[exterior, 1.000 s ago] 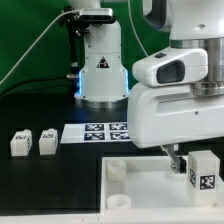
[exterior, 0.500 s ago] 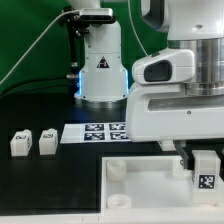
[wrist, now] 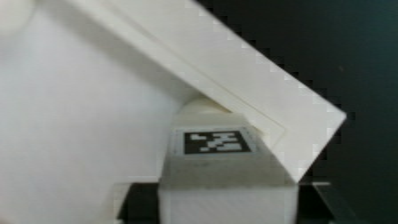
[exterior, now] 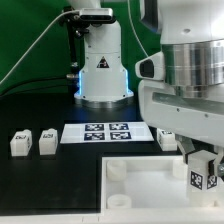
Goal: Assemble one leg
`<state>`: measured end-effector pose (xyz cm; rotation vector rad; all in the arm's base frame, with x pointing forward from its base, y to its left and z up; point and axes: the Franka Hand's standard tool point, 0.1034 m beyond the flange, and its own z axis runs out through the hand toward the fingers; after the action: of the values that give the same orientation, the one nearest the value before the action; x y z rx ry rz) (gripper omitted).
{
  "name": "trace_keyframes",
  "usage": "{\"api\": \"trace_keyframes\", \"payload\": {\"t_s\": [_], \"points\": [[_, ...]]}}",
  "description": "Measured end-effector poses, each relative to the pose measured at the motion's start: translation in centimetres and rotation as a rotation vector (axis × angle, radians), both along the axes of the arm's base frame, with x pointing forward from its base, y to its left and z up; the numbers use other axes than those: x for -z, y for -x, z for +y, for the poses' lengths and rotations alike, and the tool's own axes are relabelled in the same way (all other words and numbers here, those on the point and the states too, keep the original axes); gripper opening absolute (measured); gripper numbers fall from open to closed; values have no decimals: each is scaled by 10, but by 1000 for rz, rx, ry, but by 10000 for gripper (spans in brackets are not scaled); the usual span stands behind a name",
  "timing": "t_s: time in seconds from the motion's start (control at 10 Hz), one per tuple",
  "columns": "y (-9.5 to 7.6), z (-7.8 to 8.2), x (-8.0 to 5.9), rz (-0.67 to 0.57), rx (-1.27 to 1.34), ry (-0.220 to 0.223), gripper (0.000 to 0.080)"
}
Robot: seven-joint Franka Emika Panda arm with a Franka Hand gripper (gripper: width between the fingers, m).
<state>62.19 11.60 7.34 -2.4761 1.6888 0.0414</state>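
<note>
Your exterior view looks down across the black worktop point(exterior: 40, 190) from its near edge, facing the arm's white base at upper centre of the frame. Your wrist view sits very close, looking past the claw. Both views share the small white tagged plastic leg point(exterior: 203, 172) point(wrist: 217, 160) and the large white square panel point(exterior: 140, 195) point(wrist: 71, 110).

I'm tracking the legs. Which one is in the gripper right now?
The leg at the exterior view's right, between the gripper fingers over the white panel. Two of the other legs sit untouched on the table at the left.
</note>
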Motion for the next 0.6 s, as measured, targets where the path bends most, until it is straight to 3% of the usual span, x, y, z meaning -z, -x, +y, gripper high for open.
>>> {"api": "trace_keyframes", "payload": {"t_s": [0.3,0.5,0.6], "points": [[0,2,0,48,339,-66,296],[-1,3,0,64,450,-77,296],[-1,3,0,57,405,-74,374]]}}
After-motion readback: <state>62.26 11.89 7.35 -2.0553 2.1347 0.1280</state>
